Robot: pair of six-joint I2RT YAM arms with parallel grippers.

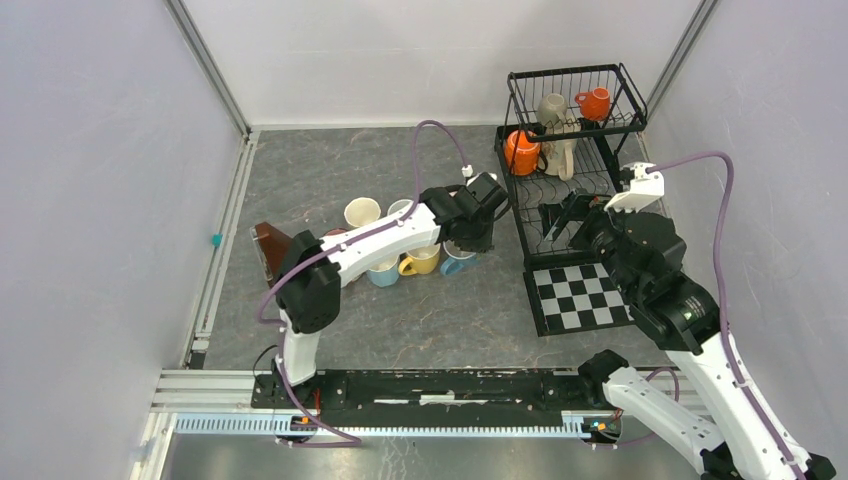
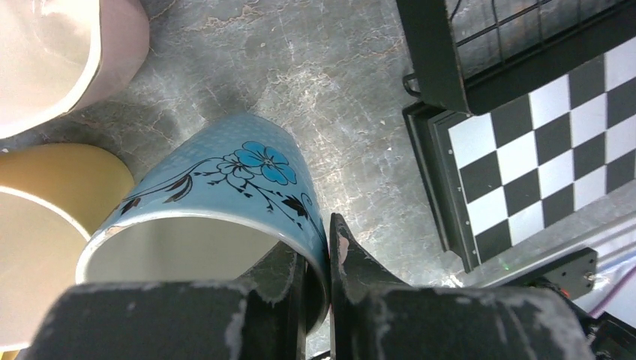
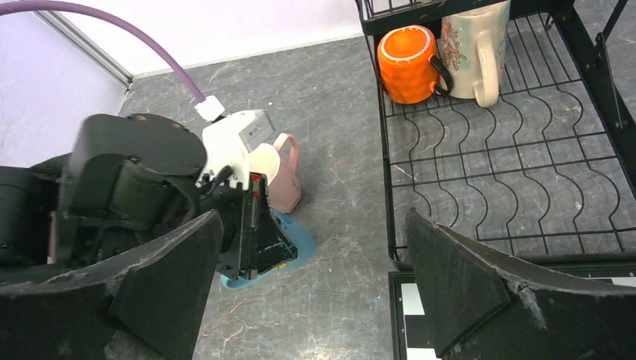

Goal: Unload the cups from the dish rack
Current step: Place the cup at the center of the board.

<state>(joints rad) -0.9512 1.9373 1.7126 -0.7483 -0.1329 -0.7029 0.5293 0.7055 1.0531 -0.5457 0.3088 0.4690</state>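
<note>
1. Blue and shiny, the blue cup [image 2: 217, 187] with a painted flower is around the middle of the desk [image 1: 330, 170]. It is just beside the yellow cup [image 2: 60, 172], near the pink cup [image 2: 112, 45], and well apart from the dish rack [image 1: 575, 150].
2. The left gripper [image 2: 319, 251] is pinching the blue cup's rim. One finger is going inside the cup and one is staying outside, clenched tight on it.
3. The blue cup is leaning over in the left wrist view. I cannot tell if its bottom is touching the desk.
4. The right gripper [image 3: 313, 221] is hanging released, with its jaws wide apart, grasping nothing. It is hovering at the front of the rack's lower tier, by the edge of the checkered mat [image 1: 580, 295].
5. Four cups are sitting in the dish rack. An orange cup [image 3: 407, 64] and a cream cup [image 3: 469, 52] are touching side by side at the back of the lower tier. A second orange cup [image 1: 594, 102] and a grey-olive cup [image 1: 551, 108] are resting in the top basket.
6. A brown wedge [image 1: 270, 245] is lying on the desk, left of the bunch of cups.
</note>
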